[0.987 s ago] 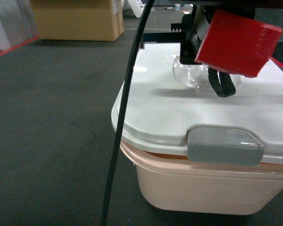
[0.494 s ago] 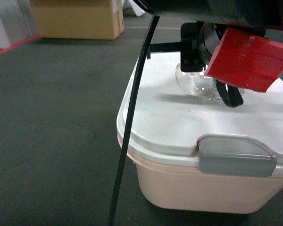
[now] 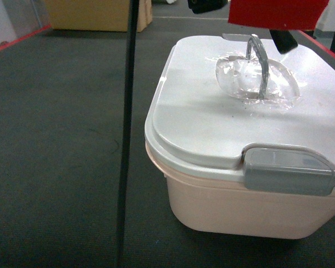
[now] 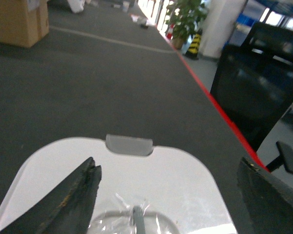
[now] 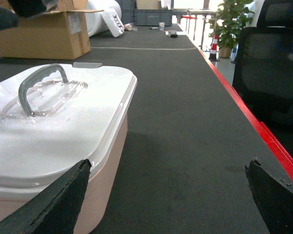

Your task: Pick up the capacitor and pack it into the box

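The box [image 3: 234, 206] is a pale pink tub with its white lid [image 3: 201, 120] on and a grey latch [image 3: 287, 170] at the near end. Its grey handle [image 3: 258, 61] stands upright over a clear recess. My left gripper [image 4: 168, 165] hangs open above the lid, the handle [image 4: 136, 217] below and between its fingers [image 4: 78, 197], touching nothing. My right gripper [image 5: 169, 163] is open and empty over the dark mat, just right of the box [image 5: 58, 117]. No capacitor shows in any view.
A red block [image 3: 276, 12] on an arm sits at the head view's top edge. A black cable [image 3: 127, 134] hangs down left of the box. A cardboard carton [image 3: 95, 14] stands far left. A red line [image 5: 256, 126] and black chairs [image 5: 271, 63] are on the right.
The arm with the red block has lifted off the lid and mostly left the head view's top. The handle now shows standing upright. The head view is tilted slightly further down.
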Robot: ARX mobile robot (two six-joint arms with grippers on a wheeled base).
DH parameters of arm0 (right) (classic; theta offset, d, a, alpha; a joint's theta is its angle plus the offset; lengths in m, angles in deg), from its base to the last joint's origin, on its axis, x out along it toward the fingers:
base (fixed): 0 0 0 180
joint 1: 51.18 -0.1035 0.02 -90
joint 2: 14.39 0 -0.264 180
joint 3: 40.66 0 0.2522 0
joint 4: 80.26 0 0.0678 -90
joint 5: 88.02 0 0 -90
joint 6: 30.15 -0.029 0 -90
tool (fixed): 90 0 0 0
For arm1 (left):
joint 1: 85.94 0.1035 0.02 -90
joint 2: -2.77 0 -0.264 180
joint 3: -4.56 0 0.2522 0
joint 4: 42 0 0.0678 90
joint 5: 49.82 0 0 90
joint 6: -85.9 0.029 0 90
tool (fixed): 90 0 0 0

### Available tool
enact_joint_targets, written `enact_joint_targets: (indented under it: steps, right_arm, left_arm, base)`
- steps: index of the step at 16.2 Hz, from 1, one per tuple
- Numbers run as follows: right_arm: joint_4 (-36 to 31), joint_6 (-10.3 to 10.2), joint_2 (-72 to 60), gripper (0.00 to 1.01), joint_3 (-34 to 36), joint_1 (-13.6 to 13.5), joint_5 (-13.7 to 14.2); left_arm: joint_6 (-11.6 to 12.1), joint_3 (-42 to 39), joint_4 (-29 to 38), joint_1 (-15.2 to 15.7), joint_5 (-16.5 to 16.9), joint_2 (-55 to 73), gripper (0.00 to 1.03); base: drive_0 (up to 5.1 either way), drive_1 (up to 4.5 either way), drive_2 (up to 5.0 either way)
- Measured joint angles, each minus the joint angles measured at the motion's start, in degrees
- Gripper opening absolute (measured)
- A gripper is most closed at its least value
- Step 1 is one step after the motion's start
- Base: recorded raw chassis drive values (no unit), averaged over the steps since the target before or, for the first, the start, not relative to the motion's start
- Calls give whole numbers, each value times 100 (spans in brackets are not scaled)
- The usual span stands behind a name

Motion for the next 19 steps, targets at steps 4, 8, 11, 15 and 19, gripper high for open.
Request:
enact_joint_targets:
  steps: [4,8,11,15,19]
  right_arm:
    - [0,2,0,98,0,0,-2]
    - [0,2,0,98,0,0,-2]
    - [0,2,0,98,0,0,-2]
    - [2,2,0,98,0,0,-2]
    - [0,2,0,98,0,0,-4]
  left_arm:
    - [1200,-793,1965,529,33,-411,98]
    - [2785,-2793,4133,1335,586,-1700,98]
    - [2955,-3810,4350,1731,693,-2352,98]
    - [2894,-4671,4181,2026,597,-2826,98]
    - [2319,-5416,2844,2157,739,-3554,90]
  base:
    - [0,0,0]
    - [0,0,0]
    - [0,0,0]
    - [0,0,0]
    - [0,0,0]
